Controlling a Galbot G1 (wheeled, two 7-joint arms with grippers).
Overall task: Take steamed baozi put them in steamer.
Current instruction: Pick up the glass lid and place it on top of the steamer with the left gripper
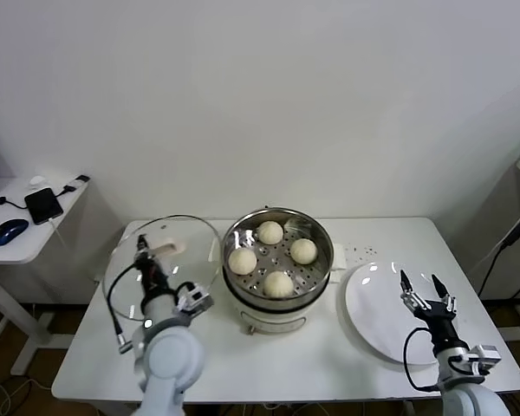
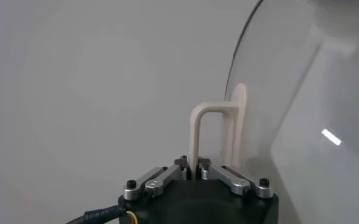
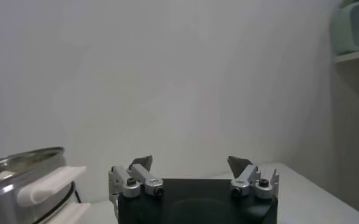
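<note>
All four steamed baozi [image 1: 278,283] sit in the steamer [image 1: 316,269], the plate [image 1: 377,312] bare; left tool [image 1: 144,260] grips the glass lid's handle [image 2: 213,131], right tool [image 1: 424,290] gapes empty, so only covering looks left

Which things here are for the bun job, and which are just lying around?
For the job:
- four baozi in the steamer
- glass lid, held by the left gripper
- plate, below the open right gripper

Just lying about:
- phone
- mouse
</note>
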